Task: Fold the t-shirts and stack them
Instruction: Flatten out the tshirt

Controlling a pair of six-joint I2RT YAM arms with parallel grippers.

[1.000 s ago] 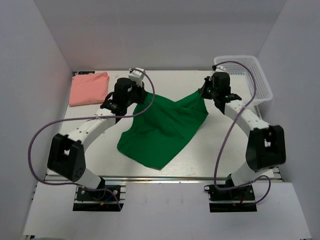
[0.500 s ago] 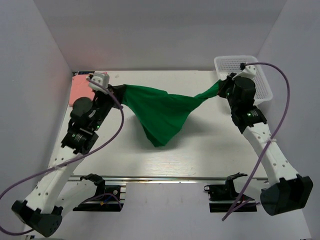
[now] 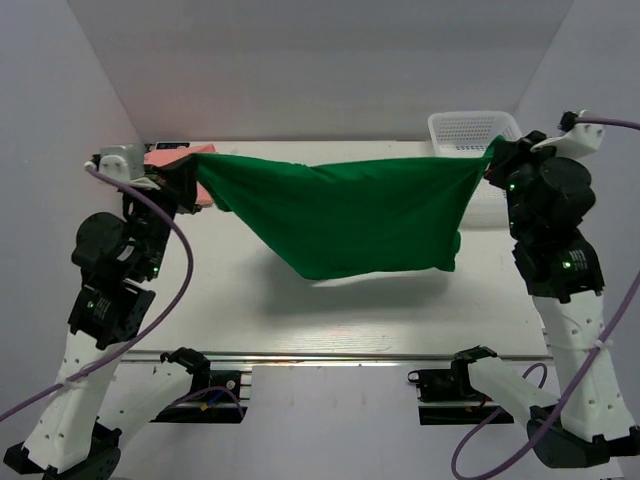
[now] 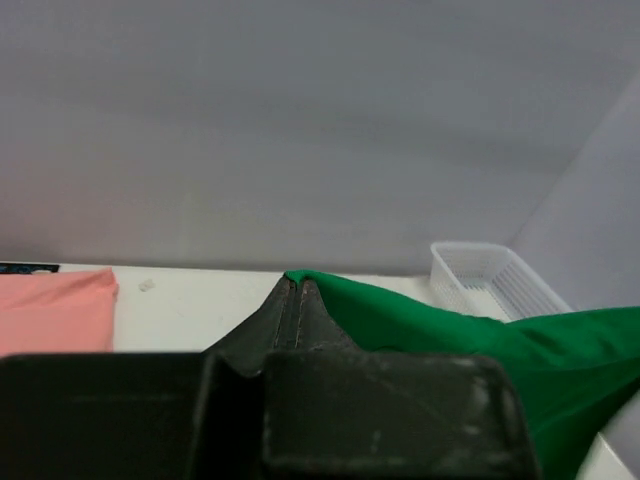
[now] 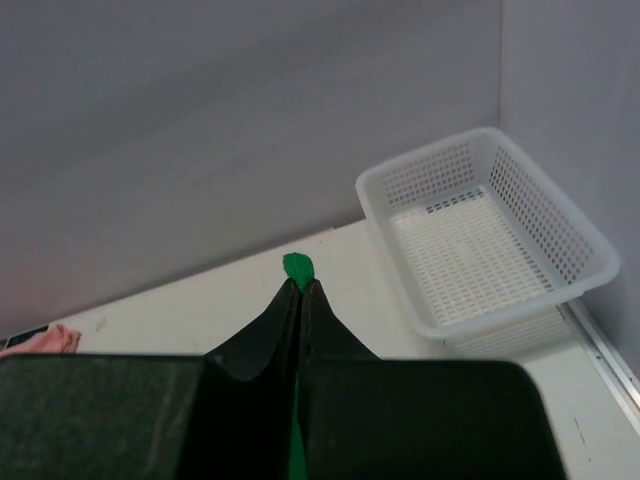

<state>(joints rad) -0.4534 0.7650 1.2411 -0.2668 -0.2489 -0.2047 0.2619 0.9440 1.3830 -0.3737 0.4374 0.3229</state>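
The green t-shirt (image 3: 350, 215) hangs in the air, stretched wide between both grippers above the table. My left gripper (image 3: 194, 172) is shut on its left corner, and the cloth shows at the fingertips in the left wrist view (image 4: 420, 320). My right gripper (image 3: 490, 158) is shut on its right corner; a green tip (image 5: 298, 267) pokes out past the closed fingers. The salmon pink t-shirt (image 3: 165, 155) lies folded at the table's far left, mostly hidden behind the left arm, and also shows in the left wrist view (image 4: 50, 312).
A white mesh basket (image 3: 470, 130) stands at the far right corner, seen empty in the right wrist view (image 5: 490, 230). Grey walls close in the table on three sides. The table surface (image 3: 350, 320) lies below the hanging shirt.
Both arms have risen and moved apart. The green shirt went from lying bunched on the table to lifted off it and pulled wide and taut between the grippers.
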